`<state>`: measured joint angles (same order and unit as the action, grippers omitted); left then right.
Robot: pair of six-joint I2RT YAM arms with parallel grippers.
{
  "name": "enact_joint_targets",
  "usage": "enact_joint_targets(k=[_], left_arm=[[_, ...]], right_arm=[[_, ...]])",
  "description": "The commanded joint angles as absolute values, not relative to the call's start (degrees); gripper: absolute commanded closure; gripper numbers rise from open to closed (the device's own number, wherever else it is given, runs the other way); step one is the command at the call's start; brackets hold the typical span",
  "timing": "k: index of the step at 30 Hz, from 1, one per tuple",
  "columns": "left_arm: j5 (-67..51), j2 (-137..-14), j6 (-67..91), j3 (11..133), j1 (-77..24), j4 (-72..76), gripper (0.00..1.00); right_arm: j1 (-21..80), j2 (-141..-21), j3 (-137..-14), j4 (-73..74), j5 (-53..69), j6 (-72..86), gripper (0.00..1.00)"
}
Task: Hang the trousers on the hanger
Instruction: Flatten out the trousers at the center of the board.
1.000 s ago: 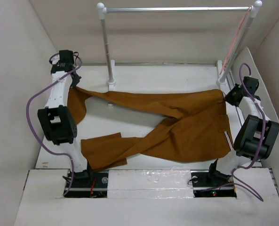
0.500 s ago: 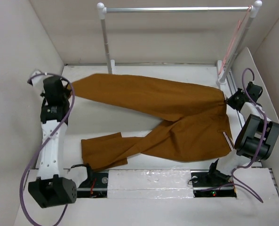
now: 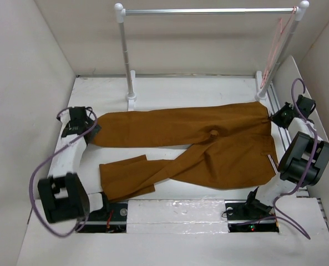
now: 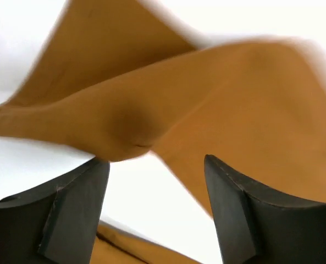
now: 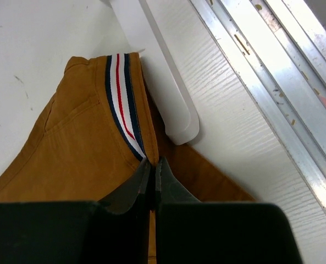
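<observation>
**Trousers lie flat on the bench, one corner pinched, hanger on the rail**

The rust-brown trousers (image 3: 208,144) lie spread across the white bench (image 3: 197,88), waistband to the right and both legs running left. The far leg is drawn out almost straight from side to side. The near leg angles toward the front edge and ends in a folded cuff at lower left.

On the right, the right pincer (image 3: 276,114) is clamped on the far corner of the waistband. Its wrist camera shows the two dark fingers (image 5: 132,190) pressed together on the trousers (image 5: 75,143), just where the white, red and navy striped trim runs in. A white foot piece (image 5: 168,93) lies just beside the grip, and a metal track (image 5: 261,77) runs along the bench's edge.

On the left, the left pincer (image 3: 92,127) sits low at the cuff end of the far leg, at the very edge of the cloth. Its wrist camera shows the fingers (image 4: 69,209) spread wide with nothing clamped between them. The trousers (image 4: 217,99), blurred, fill the view beyond the tips. A fold of cloth lies just off one fingertip, and bare bench shows in the gap.

The pale pink wire hanger (image 3: 276,47) slants down from the right end of the silver rail (image 3: 208,10), alongside the white post (image 3: 286,41). It is behind and above the waistband end of the trousers.
</observation>
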<state>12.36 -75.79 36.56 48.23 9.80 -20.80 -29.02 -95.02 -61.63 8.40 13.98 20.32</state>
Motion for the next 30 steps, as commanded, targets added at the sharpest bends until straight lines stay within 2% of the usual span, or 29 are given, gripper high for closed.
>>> enact_joint_targets(k=[1, 4, 5, 8, 12, 15, 24, 25, 27, 29, 30], left_arm=[[16.15, -63.39, 37.36, 53.08, 10.02, -21.96, 0.28], [20.64, -63.89, 36.83, 55.71, 10.02, -23.81, 0.22], [22.39, -67.12, 36.65, 56.68, 10.02, -24.34, 0.18], [25.57, -76.77, 37.09, 62.21, 11.06, -28.29, 0.15], [18.03, -85.16, 37.53, 65.57, 18.27, -27.69, 0.17], [10.3, -89.28, 35.86, 65.21, 22.75, -23.47, 0.24], [11.61, -103.53, 34.54, 66.44, 22.76, -21.8, 0.27], [11.08, -104.49, 34.37, 66.45, 22.76, -21.1, 0.3], [10.11, -107.13, 34.45, 66.97, 22.76, -20.48, 0.54], [7.84, -109.15, 34.45, 67.85, 22.76, -19.25, 1.0], [7.3, -109.77, 34.45, 70.11, 22.76, -19.16, 1.0]], right_arm=[[-30.59, -95.01, -65.66, 7.03, 12.31, 18.98, 1.0], [-30.59, -95.1, -64.34, 6.33, 12.48, 19.42, 1.0], [-31.11, -95.1, -63.81, 6.15, 12.65, 19.68, 1.0], [-31.11, -94.22, -62.06, 4.93, 12.66, 19.86, 1.0], [-31.11, -93.25, -61.09, 5.62, 11.87, 19.69, 1.0], [-31.11, -93.16, -60.65, 6.06, 12.3, 19.51, 1.0], [-31.11, -92.47, -59.86, 5.89, 13.72, 16.35, 1.0], [-31.72, -92.03, -59.24, 5.63, 13.62, 16.17, 1.0], [-31.73, -90.71, -57.93, 4.05, 14.23, 16.26, 1.0], [-32.34, -90.35, -56.95, 4.04, 14.41, 16.26, 1.0], [-32.95, -90.35, -56.87, 3.96, 14.5, 16.17, 1.0]])
